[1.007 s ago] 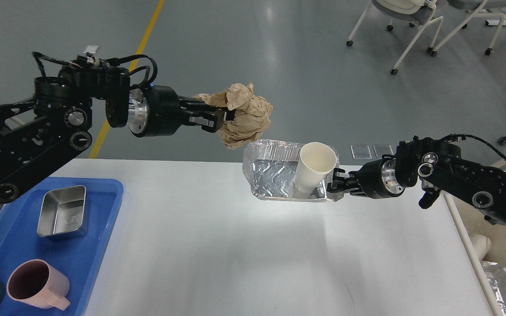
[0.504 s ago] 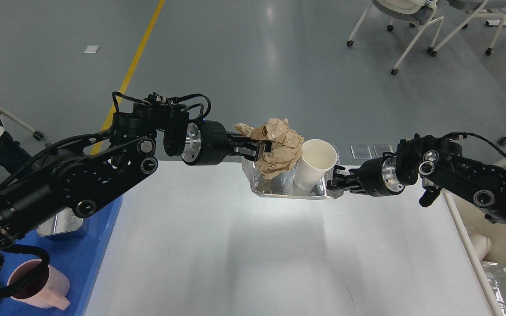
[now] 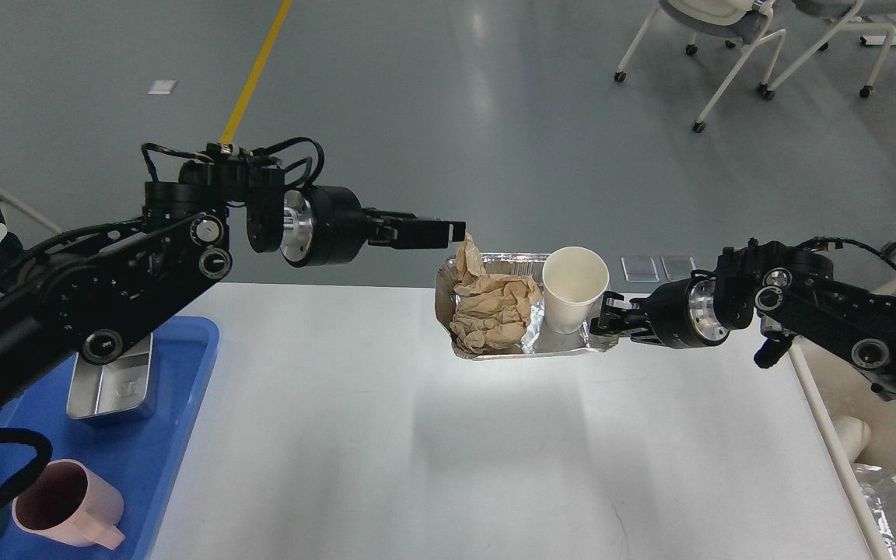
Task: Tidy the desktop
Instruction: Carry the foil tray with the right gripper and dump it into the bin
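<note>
A foil tray [image 3: 495,356] is held in the air above the white desktop's far edge. A crumpled brown paper ball [image 3: 495,311] lies in the tray's left half, and a white paper cup [image 3: 575,288] stands in its right half. My left gripper [image 3: 452,232] is open and empty, just above and left of the paper's upper tip. My right gripper [image 3: 602,327] is shut on the foil tray's right rim.
A blue tray [image 3: 183,404] at the left edge holds a steel container [image 3: 110,385] and a pink mug [image 3: 67,509]. A cream-white bin [image 3: 883,435] with crumpled foil [image 3: 891,505] stands off the table's right side. Chairs [image 3: 728,31] stand far back.
My left gripper brought the paper ball down into the foil tray, let it go and drew back up and left. The foil tray now lies flatter in my right gripper.
</note>
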### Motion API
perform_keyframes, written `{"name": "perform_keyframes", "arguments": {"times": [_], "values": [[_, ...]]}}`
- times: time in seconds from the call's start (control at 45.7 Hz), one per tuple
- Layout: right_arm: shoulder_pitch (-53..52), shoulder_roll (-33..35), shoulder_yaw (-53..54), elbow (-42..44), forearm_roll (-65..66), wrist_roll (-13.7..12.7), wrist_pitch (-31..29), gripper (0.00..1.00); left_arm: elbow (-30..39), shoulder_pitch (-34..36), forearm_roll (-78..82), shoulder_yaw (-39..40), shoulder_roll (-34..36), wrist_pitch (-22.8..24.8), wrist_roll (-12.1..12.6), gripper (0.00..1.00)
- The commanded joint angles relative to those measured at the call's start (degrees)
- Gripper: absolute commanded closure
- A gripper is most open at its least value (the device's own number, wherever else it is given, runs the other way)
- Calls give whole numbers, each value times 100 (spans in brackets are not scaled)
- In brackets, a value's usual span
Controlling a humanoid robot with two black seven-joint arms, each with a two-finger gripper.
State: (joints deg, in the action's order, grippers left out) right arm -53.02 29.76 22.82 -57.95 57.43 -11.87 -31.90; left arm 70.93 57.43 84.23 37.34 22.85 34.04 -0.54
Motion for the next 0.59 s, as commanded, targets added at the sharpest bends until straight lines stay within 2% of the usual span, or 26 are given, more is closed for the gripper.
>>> {"name": "perform_keyframes", "arguments": {"times": [0.0,0.153,0.35,0.46,0.569], "values": [[134,56,144,-6,-4,0,0,100,-70,-205,-959,800,290,-231,1,0],[319,197,390,-14,-4,0,70,100,-184,-1101,-2497,1942,598,-828,1,0],[670,478,1049,-32,-232,-9,88,100,-202,-2481,-4773,3147,528,-1558,1,0],[881,1066,1357,-32,-670,-9,114,100,-447,-3000,-6197,3473,422,-1988,-8,0],[1179,1672,1576,3,-1101,18,149,100,-983,-3238,-7340,3614,334,-2095,-8,0]]}}
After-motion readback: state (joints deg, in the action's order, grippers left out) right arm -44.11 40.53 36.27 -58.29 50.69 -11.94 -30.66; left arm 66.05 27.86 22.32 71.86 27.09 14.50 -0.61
